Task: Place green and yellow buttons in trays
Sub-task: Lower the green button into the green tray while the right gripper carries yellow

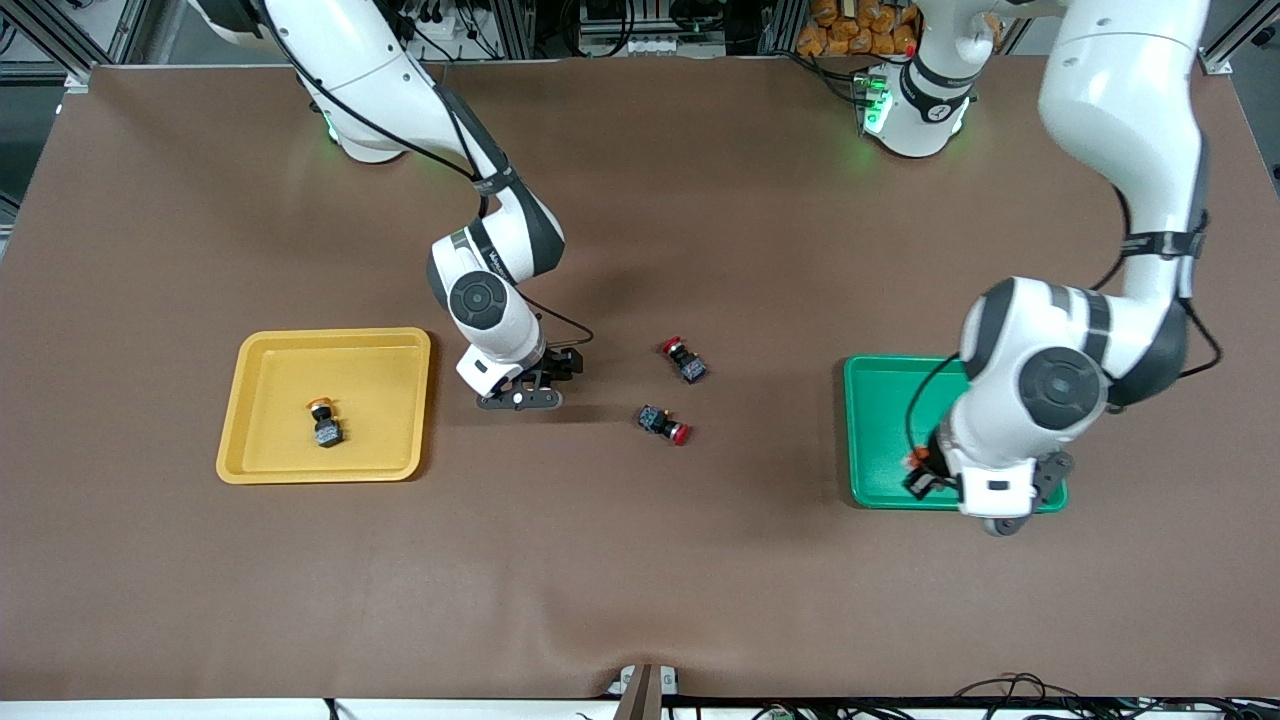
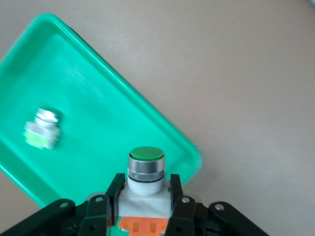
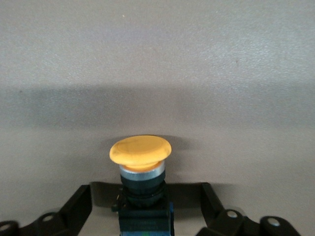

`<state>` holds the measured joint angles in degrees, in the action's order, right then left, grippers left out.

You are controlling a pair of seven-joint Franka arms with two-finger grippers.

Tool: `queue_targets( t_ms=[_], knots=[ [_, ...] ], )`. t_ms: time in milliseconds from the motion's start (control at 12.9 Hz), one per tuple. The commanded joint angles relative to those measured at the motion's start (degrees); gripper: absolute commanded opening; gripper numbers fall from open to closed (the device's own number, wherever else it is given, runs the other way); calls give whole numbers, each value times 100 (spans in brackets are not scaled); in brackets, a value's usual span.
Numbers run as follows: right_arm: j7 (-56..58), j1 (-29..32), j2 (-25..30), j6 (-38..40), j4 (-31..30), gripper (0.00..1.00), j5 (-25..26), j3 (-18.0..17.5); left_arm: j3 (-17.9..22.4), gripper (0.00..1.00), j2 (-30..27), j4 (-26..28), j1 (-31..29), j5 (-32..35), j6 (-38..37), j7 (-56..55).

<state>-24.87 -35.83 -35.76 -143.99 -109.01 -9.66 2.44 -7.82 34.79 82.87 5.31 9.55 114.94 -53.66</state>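
Note:
My left gripper (image 2: 146, 183) is shut on a white-bodied button with a green cap (image 2: 146, 154). It hangs over the corner of the green tray (image 2: 98, 93) (image 1: 880, 430), which lies at the left arm's end. Another white button with a light-green cap (image 2: 43, 129) lies in that tray. My right gripper (image 3: 145, 194) is low on the mat beside the yellow tray (image 1: 255, 440), open. A black-bodied button with a yellow cap (image 3: 140, 150) sits between its fingers (image 3: 81, 199), with a gap on each side. One more yellow-capped button (image 1: 323, 420) lies in the yellow tray.
Two black buttons with red caps (image 1: 684, 358) (image 1: 665, 422) lie on the brown mat between the two trays. The left arm's wrist (image 1: 1010, 440) covers much of the green tray in the front view.

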Motion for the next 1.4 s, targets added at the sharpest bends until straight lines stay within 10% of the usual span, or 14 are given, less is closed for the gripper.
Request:
queue_targets(
  t_ms=[0,233,311,388,1320],
  knots=[
    [-44,-30,-28,-16,46,0,-27,2,-44,0,80,150,-144,74,-410,802],
    [-27,41,-28,-15,37,0,-36,2,-53,6,387,168,-92,74,-411,909],
    [-27,41,-28,11,37,0,-36,2,-53,78,475,159,-83,82,-377,936],
    [-1,49,24,72,29,0,-36,2,-53,100,467,159,-48,83,-367,962],
    [2131,1410,1220,2717,381,0,-10,37,-237,100,-823,824,-214,74,-825,2808]
  ],
)
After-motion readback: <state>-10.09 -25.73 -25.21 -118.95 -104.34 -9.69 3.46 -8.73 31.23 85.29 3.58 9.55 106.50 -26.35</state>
